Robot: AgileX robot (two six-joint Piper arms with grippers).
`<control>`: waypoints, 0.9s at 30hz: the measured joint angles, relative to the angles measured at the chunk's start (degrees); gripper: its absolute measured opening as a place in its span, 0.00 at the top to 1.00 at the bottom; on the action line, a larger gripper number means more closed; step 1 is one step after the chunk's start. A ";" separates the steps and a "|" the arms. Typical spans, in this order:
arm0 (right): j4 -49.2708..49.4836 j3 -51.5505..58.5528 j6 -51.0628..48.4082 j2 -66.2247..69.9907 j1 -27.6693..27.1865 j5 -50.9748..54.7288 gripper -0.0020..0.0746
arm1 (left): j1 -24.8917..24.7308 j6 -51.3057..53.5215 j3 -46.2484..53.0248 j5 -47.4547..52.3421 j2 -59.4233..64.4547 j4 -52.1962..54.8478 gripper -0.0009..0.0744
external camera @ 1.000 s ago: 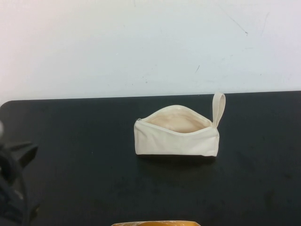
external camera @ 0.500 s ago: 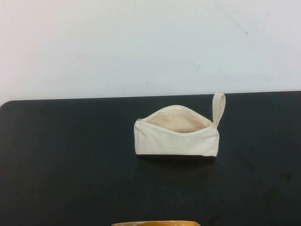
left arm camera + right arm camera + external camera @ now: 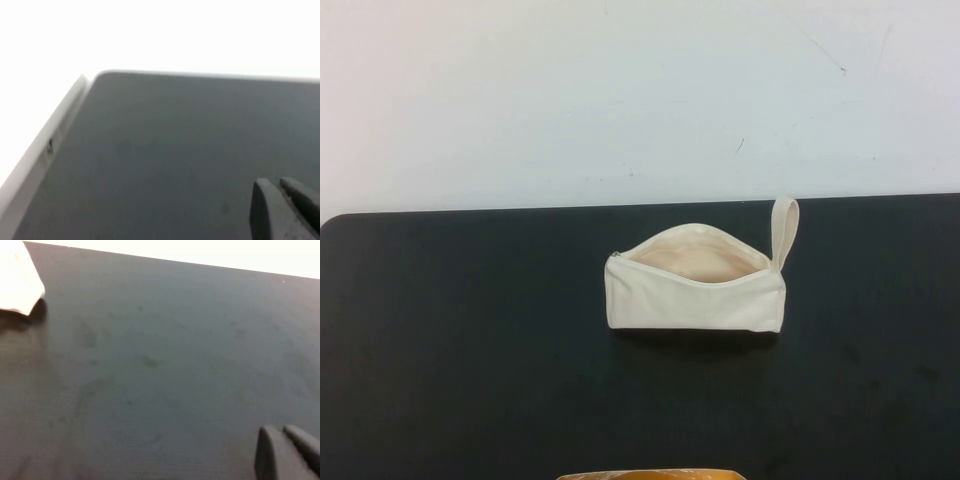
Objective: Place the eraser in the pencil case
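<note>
The left gripper (image 3: 285, 200) appears only in its own wrist view, where two dark fingertips lie pressed side by side with no gap between them, so its jaws are clenched and hold nothing. It hangs above a bare stretch of the matte black worktop (image 3: 175, 150), near a rounded corner of that surface, without touching it.

The right gripper (image 3: 287, 447) looks the same in its wrist view: two dark fingertips lying together, jaws clenched and empty, poised over bare worktop. Neither arm appears in the high view.

The cream-white canvas zip pencil case (image 3: 695, 285) lies on the worktop slightly right of centre in the high view, its long side facing the robot. Its zip is undone and the mouth gapes upward, showing the beige lining (image 3: 695, 258). A small fabric loop (image 3: 784, 228) stands up from its right end. One pale corner of the pencil case also shows at the edge of the right wrist view, well apart from the right gripper.

The eraser cannot be seen in any view. A sliver of an orange-yellow object (image 3: 650, 474) shows at the near edge of the high view.
</note>
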 joint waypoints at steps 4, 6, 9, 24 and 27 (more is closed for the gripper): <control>0.00 0.00 0.00 0.00 0.00 0.00 0.98 | -0.50 6.83 0.00 4.54 0.00 -2.83 0.99; 0.00 0.00 0.00 0.00 0.00 0.00 0.98 | -0.50 8.89 0.00 5.98 0.00 -3.75 0.99; 0.00 0.00 0.00 0.00 0.00 0.00 0.98 | -0.57 9.83 0.00 6.21 0.00 -4.16 0.99; 0.00 0.00 0.00 0.00 0.00 0.00 0.98 | -0.62 7.58 0.00 6.33 0.00 -5.66 0.99; 0.00 0.00 0.00 0.00 0.00 0.00 0.98 | -0.62 7.45 0.00 6.44 0.00 -5.66 0.99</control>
